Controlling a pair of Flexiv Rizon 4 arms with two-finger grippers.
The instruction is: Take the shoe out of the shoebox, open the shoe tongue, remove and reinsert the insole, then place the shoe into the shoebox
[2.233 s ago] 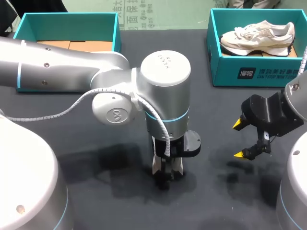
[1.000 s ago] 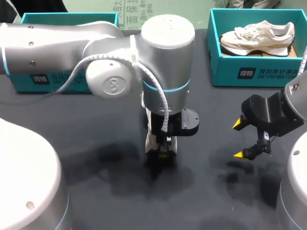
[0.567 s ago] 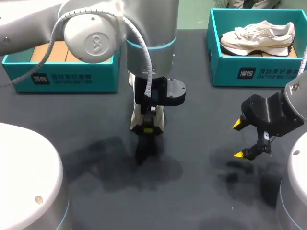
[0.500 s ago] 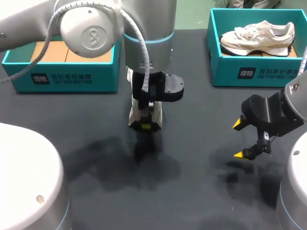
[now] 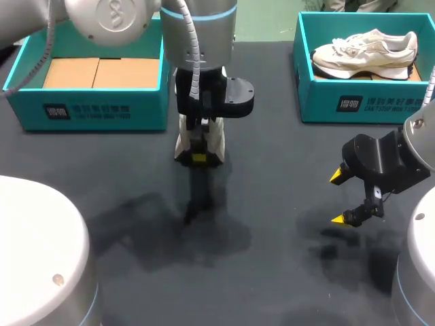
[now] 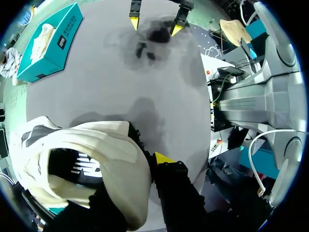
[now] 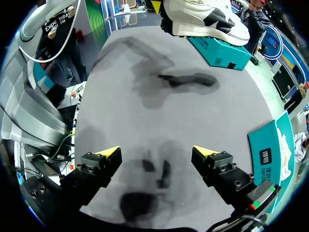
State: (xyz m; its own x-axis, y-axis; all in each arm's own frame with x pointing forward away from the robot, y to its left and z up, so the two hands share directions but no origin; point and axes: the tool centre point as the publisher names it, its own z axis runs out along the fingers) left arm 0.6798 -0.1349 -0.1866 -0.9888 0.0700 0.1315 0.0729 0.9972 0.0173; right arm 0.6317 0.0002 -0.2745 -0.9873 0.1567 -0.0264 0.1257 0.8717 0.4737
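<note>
Head view: your left gripper (image 5: 198, 158) is gripping the shoe (image 5: 182, 142) upper-centre beside the shoebox (image 5: 95, 112), right gripper (image 5: 336, 197) is hanging wide lower-right; you should be setting it down level, tongue uppermost.

White shoe (image 6: 82, 164) held by the left gripper (image 6: 140, 166) above the bench (image 6: 111, 82); beyond the shoe, the right gripper (image 6: 154, 24), jaws apart, and a teal shoebox (image 6: 54, 47)
</note>
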